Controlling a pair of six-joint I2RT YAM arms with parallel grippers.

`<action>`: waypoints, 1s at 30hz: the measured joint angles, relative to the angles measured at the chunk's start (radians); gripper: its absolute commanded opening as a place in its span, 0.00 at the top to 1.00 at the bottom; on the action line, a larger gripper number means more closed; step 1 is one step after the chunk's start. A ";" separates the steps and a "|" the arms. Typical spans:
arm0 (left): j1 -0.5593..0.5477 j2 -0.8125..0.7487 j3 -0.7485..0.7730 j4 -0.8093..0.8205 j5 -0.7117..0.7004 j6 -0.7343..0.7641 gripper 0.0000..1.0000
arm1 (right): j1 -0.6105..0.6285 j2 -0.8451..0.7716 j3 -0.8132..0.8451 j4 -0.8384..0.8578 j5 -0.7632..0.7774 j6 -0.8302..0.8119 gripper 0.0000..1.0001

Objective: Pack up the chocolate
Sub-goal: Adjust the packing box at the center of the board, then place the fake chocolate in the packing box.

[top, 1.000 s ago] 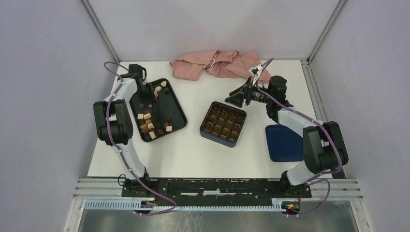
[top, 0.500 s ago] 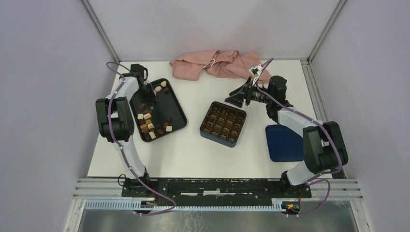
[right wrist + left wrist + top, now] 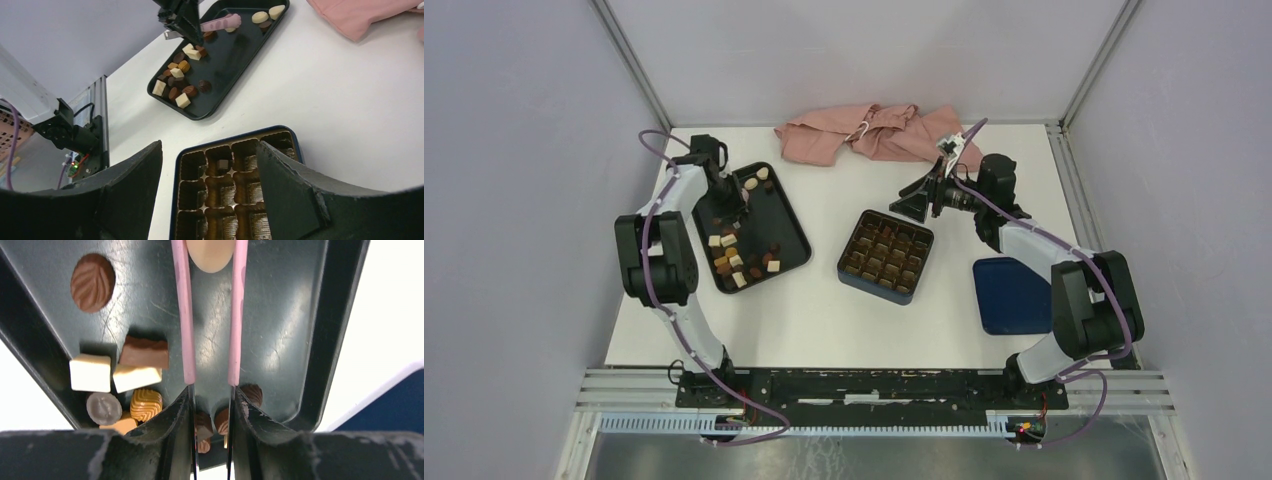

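L tool (image 3: 211, 392) clamps tongs (image 3: 182, 315) over tray (image 3: 320, 340); R tool (image 3: 209, 146) agape by box (image 3: 240, 134).

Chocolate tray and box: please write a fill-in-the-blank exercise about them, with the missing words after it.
The left gripper holds ___ tongs.
The chocolates lie on the ___ tray.
The lid lies to the ___ of the box.
The right gripper is ___.
Missing: pink, black, right, open.

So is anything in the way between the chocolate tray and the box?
Nothing on the table is: only bare white surface lies between the tray and the box. The open right gripper hangs over the box's far part, though.
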 measured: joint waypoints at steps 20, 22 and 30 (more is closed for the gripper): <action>-0.014 -0.610 -0.566 0.250 0.372 -0.003 0.93 | 0.000 -0.015 0.095 -0.464 0.100 -0.908 0.32; -0.024 -0.694 -0.622 0.277 0.417 -0.014 0.93 | 0.000 0.051 0.156 -0.537 0.122 -0.953 0.35; -0.056 -0.910 -0.729 0.344 0.509 -0.085 0.94 | 0.021 0.224 0.301 -0.763 0.228 -1.054 0.38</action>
